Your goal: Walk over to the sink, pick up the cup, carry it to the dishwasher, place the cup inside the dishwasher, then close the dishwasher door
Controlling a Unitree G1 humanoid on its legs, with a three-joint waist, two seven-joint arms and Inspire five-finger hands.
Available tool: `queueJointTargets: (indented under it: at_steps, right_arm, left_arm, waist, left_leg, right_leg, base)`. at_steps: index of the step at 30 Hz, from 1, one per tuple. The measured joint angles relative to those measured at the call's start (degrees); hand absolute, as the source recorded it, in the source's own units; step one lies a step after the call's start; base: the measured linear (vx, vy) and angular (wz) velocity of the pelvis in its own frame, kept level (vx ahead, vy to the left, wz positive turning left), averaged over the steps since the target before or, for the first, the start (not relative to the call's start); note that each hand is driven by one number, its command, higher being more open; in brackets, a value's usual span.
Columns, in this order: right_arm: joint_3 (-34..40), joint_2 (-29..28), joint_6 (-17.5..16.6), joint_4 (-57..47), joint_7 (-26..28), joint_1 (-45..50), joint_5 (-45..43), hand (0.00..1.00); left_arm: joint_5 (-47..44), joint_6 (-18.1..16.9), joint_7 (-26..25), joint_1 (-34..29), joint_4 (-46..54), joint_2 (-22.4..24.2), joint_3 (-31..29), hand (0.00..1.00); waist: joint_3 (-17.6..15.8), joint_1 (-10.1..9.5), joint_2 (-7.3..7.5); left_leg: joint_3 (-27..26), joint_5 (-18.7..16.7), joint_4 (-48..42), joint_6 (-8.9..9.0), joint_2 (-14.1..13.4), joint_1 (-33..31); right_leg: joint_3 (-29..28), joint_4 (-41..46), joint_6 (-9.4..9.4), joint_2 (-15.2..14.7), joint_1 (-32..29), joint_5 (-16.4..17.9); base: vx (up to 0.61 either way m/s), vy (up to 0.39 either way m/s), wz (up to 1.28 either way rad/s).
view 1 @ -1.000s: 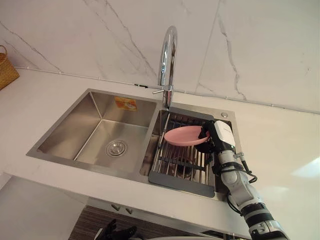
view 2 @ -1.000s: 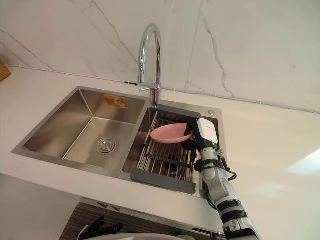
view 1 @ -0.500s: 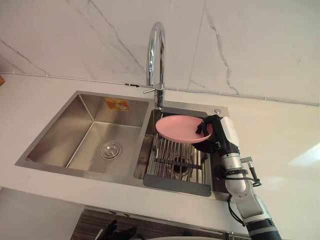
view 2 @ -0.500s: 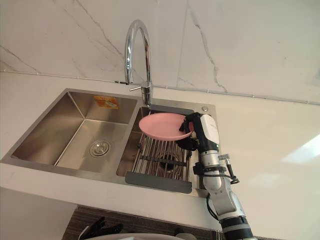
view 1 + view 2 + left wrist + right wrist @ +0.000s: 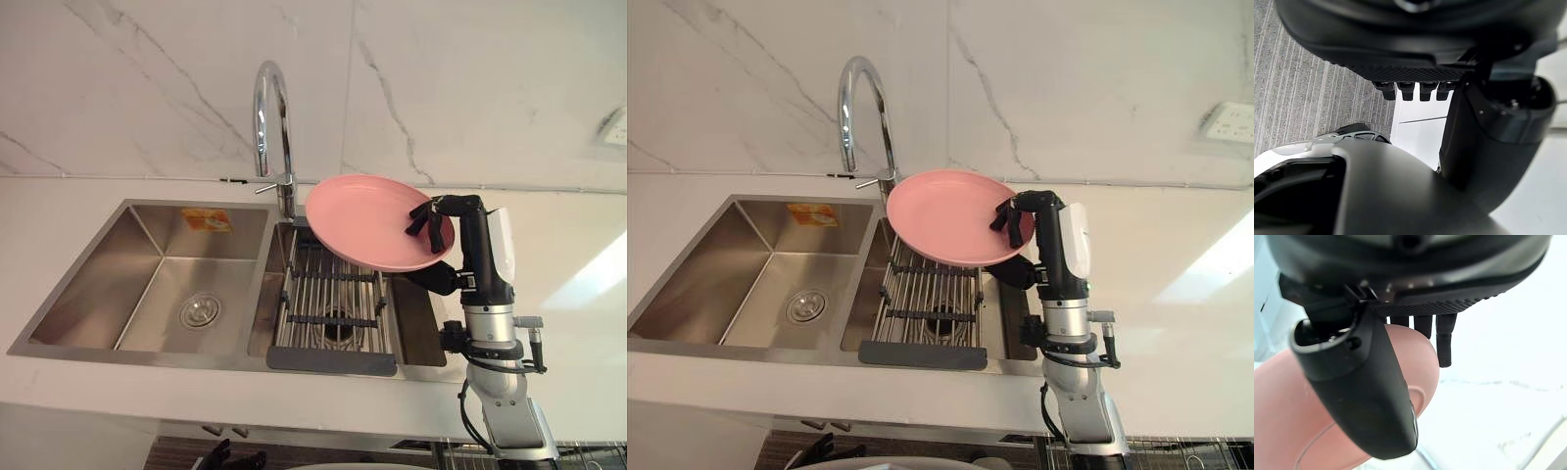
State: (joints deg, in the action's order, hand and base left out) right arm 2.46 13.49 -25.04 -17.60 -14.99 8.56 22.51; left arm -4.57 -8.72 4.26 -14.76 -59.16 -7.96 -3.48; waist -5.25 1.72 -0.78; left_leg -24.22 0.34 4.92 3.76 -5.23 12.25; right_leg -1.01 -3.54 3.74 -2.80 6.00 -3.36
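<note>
Nearest me, the left hand [image 5: 1410, 54] hangs idle over grey floor [image 5: 1312, 107]; it is open. The white countertop [image 5: 578, 323] runs across in front. The right hand [image 5: 460, 217] stands up from it, fingers hooked over the rim and thumb under, clamped on a pink plate [image 5: 367, 217]. The thing in hand is a plate, not a cup. It is held by its right edge, tilted and lifted clear above the drying rack [image 5: 333, 304] in the right basin, which I judge is for carrying it out without catching the bars. An edge grip like this looks liable to pivot. The steel sink [image 5: 93, 284] has a bare left basin with its drain [image 5: 200, 310]. The faucet [image 5: 263, 108] arches just beside the plate's far rim, so I would mind that clearance. Beyond are the marble wall [image 5: 470, 88] and a socket [image 5: 1225, 122].
</note>
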Motion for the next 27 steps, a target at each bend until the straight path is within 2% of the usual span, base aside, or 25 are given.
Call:
queueJointTargets:
  at_steps: [2,3,4,6,8,9,13,15,16,19,20,21,22,23,25,26,27]
  right_arm:
    - [0.04,-0.18,0.0,-1.49,-0.21,0.8,-0.44,0.0]
    - [-0.19,-0.13,-0.02,-1.69,-0.21,0.56,-0.41,0.0]
    - [-0.29,-0.14,-0.02,-1.69,-0.21,0.48,-0.41,0.0]
    - [-0.48,0.03,-0.31,-1.75,-0.85,0.43,-0.36,0.0]
    - [-0.06,-0.39,-0.22,-1.7,-2.41,0.49,-0.36,0.0]
    - [-0.06,-0.89,-0.2,-1.72,-3.07,0.55,-0.34,0.0]
    - [0.03,-1.93,-0.23,-2.51,-3.68,0.76,-0.18,0.0]
    - [0.13,-1.9,-0.53,-2.9,-3.74,1.24,0.02,0.0]
    - [0.71,-1.89,-0.92,-2.9,-3.75,1.49,0.2,0.0]
    - [2.41,-1.43,-2.13,-2.68,-4.55,2.27,0.17,0.0]
    - [2.36,-1.14,-2.82,-2.63,-4.97,1.93,0.19,0.0]
    - [2.31,-1.0,-3.43,-2.64,-5.14,1.42,0.2,0.0]
    - [2.32,-0.76,-4.42,-2.71,-5.47,1.05,0.19,0.0]
    - [3.05,0.08,-4.93,-2.65,-6.39,0.8,1.19,0.0]
    - [4.44,0.45,-4.29,-1.3,-7.04,-0.08,2.25,0.0]
    - [4.56,0.46,-3.53,-0.78,-7.21,-0.71,2.41,0.0]
    - [5.23,0.71,-2.82,-0.99,-7.26,-0.82,2.46,0.0]
  left_arm:
    - [-0.01,-0.43,-0.02,-0.09,-0.05,-0.02,-0.03,1.0]
    - [-0.07,-1.32,-0.13,-0.17,0.17,-0.01,-0.19,1.0]
    - [-0.07,-1.54,-0.15,-0.17,0.25,0.02,-0.18,1.0]
    - [-1.21,-1.39,-0.48,-0.64,-0.2,0.98,-0.56,1.0]
    - [-1.28,-1.03,-0.4,-0.75,-0.29,1.47,-1.2,1.0]
    - [-2.31,-0.76,0.6,-0.95,-0.12,1.37,-1.7,1.0]
    - [-3.41,0.45,1.59,-1.26,0.33,1.11,-2.71,1.0]
    - [-3.42,1.67,0.4,-1.26,0.34,1.37,-2.84,1.0]
    - [-3.62,2.41,-0.49,-1.2,0.2,1.61,-3.32,1.0]
    - [-6.05,2.91,-2.06,-2.31,-0.03,2.16,-5.28,1.0]
    - [-6.48,2.94,-2.06,-2.87,-0.62,1.08,-5.27,1.0]
    - [-6.86,2.95,-1.85,-2.97,-1.03,0.52,-5.25,1.0]
    - [-7.99,2.82,-1.78,-3.87,-1.05,-0.13,-5.26,1.0]
    - [-9.46,2.81,-1.64,-5.02,-1.8,-0.86,-5.24,1.0]
    - [-9.17,3.94,-1.66,-5.99,-2.63,-1.78,-5.08,1.0]
    - [-7.53,4.16,-1.82,-6.69,-2.98,-2.51,-4.96,1.0]
    - [-5.66,4.7,-2.06,-7.11,-3.84,-3.3,-4.96,1.0]
  waist:
    - [-0.05,0.45,0.07]
    - [-0.02,-0.05,-0.06]
    - [-0.02,-0.23,-0.12]
    - [0.0,-0.71,-1.27]
    - [-0.37,-0.19,-1.96]
    - [-0.9,0.03,-1.14]
    - [-1.39,0.51,-0.09]
    - [-1.37,0.6,-0.15]
    - [-1.41,0.65,-0.14]
    - [-1.5,0.7,-0.13]
    - [-1.42,0.16,-0.6]
    - [-1.94,-0.05,-0.26]
    - [-2.49,0.07,0.91]
    - [-2.57,-0.24,2.4]
    - [-2.23,-1.52,1.64]
    - [-1.99,-1.81,0.6]
    - [-2.02,-0.77,1.13]
  left_leg:
    - [-0.37,-1.64,-3.33,0.37,-0.47,-1.01]
    - [2.58,-4.11,-8.19,0.25,-1.29,-2.51]
    - [3.71,-4.59,-9.12,0.12,-1.43,-2.83]
    - [8.29,-7.95,-12.36,0.44,-2.35,-3.93]
    - [7.27,-9.17,-12.39,0.63,-2.14,-3.88]
    - [5.92,-9.32,-12.39,0.47,-1.78,-3.83]
    - [3.82,-10.23,-12.46,0.65,-0.48,-3.47]
    - [1.22,-10.35,-12.4,0.74,-0.68,-3.09]
    - [-0.99,-10.32,-12.28,0.72,-1.09,-2.82]
    - [-3.26,-10.43,-10.17,0.41,-0.94,-1.25]
    - [-5.11,-10.54,-9.39,-0.53,-1.63,-0.66]
    - [-6.98,-10.57,-9.81,-0.7,-1.76,-0.08]
    - [-8.9,-11.62,-11.0,0.01,-1.06,0.51]
    - [-9.12,-13.32,-12.41,0.18,0.16,0.97]
    - [-7.39,-14.58,-10.57,-0.78,0.26,1.53]
    - [-7.27,-14.82,-9.22,-1.32,-0.99,1.59]
    - [-7.36,-14.8,-9.15,-1.08,-1.47,1.27]
  right_leg:
    - [-1.43,0.03,-0.2,0.42,-0.27,-0.12]
    - [-3.92,0.11,-0.48,0.97,-1.04,-0.3]
    - [-4.6,0.14,-0.53,1.07,-1.25,-0.37]
    - [-9.28,0.17,-0.46,2.32,-3.21,-1.46]
    - [-12.0,0.06,-0.01,2.67,-4.57,-2.28]
    - [-13.7,-0.07,0.2,2.6,-5.45,-2.68]
    - [-17.42,-0.46,0.45,2.63,-7.39,-3.78]
    - [-12.35,0.97,-2.18,2.06,-9.43,-2.82]
    - [-6.77,3.26,-5.78,1.49,-11.47,-2.01]
    - [4.69,7.03,-13.9,0.34,-14.4,2.12]
    - [8.92,9.44,-13.95,-0.33,-15.59,3.06]
    - [11.49,13.84,-12.82,-1.44,-17.52,3.6]
    - [14.97,18.35,-12.1,-3.12,-18.61,4.28]
    - [13.9,15.97,-8.48,-2.95,-17.74,0.37]
    - [14.24,11.27,-8.2,0.09,-16.43,1.08]
    - [15.56,10.82,-7.92,0.96,-16.38,2.18]
    - [15.51,14.68,-8.26,0.49,-16.45,1.66]
  base:
    - [0.02,-0.051,-0.43]
    - [0.03,-0.045,-0.59]
    - [0.05,-0.075,-1.01]
    - [0.04,-0.039,-1.04]
    - [-0.04,0.054,-0.81]
    - [-0.1,0.085,-0.69]
    - [-0.11,0.046,-0.68]
    - [-0.1,0.02,-0.94]
    - [-0.06,-0.004,-0.96]
    - [-0.06,0.01,-1.22]
    - [-0.07,0.006,-1.45]
    - [-0.07,-0.026,-1.32]
    - [-0.06,-0.072,-1.18]
    - [-0.03,-0.058,-1.06]
    - [0.0,-0.02,-1.16]
    - [0.01,-0.051,-1.02]
    - [0.05,-0.077,-0.46]
